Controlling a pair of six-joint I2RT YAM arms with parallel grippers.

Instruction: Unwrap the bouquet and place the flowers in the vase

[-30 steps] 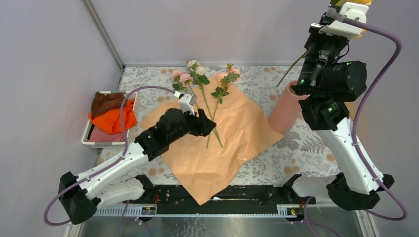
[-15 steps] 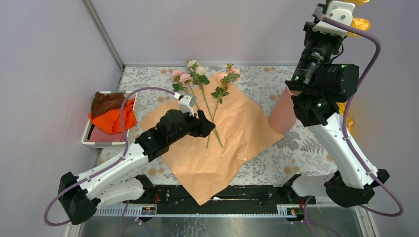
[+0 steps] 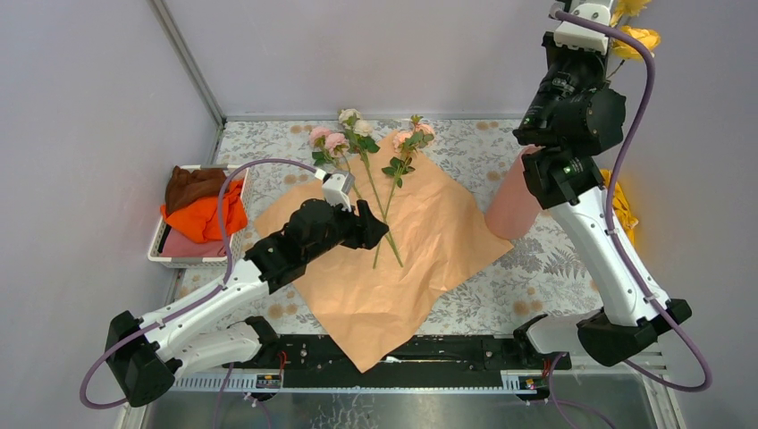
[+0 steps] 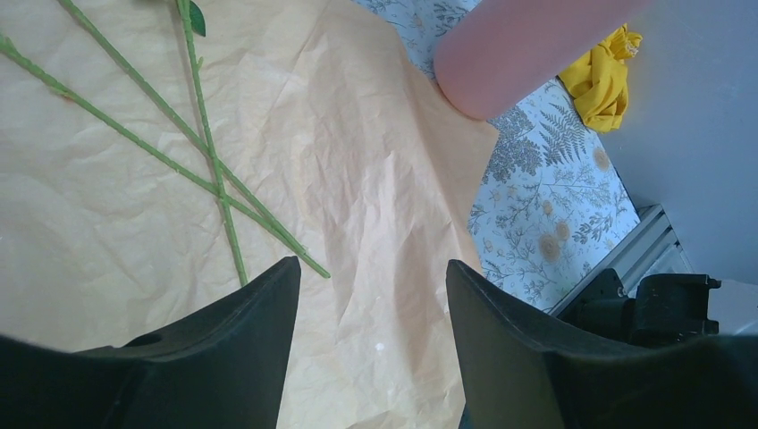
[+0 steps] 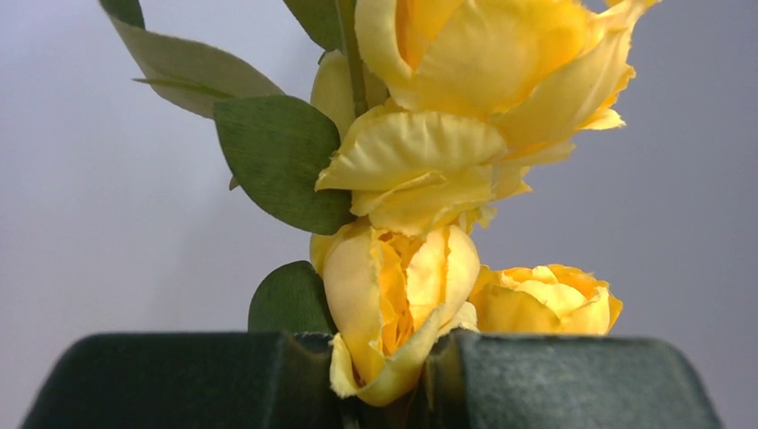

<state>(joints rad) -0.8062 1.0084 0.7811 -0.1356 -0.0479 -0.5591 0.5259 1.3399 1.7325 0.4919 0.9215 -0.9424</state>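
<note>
**Top external view**
- Right arm: stands high at the far right with its wrist at the top edge. Yellow roses show beside the wrist, well above the vase.
- Vase: pink, standing on the floral worktop. Its mouth is hidden behind the arm.
- Left fingers: low over the flattened wrapping paper. Pink and white roses lie on the paper beyond the fingertips, stems crossing.
- Tray of cloths: well to the left of those fingers.

**Left wrist view**
- Left fingers: spread apart, nothing between them.
- Green stems lie ahead and to the left of the fingertips.
- The vase is ahead and to the right, by the paper's edge, with a yellow cloth past it.

**Right wrist view**
- Right fingers: closed on the yellow roses, a stem pinched at the tips, one bud just in front of them, more blooms and leaves above.
- Stem ends: not in view.

**Step in hand, as judged:** lowering the yellow roses into the vase.

**Handling note**
- Bring the stem ends square over the mouth before descending.
- Keep the stems near upright and go down slowly.
- Let go only once the stems are well inside.
- A tall, narrow vase may tip if a stem catches the rim.
</note>
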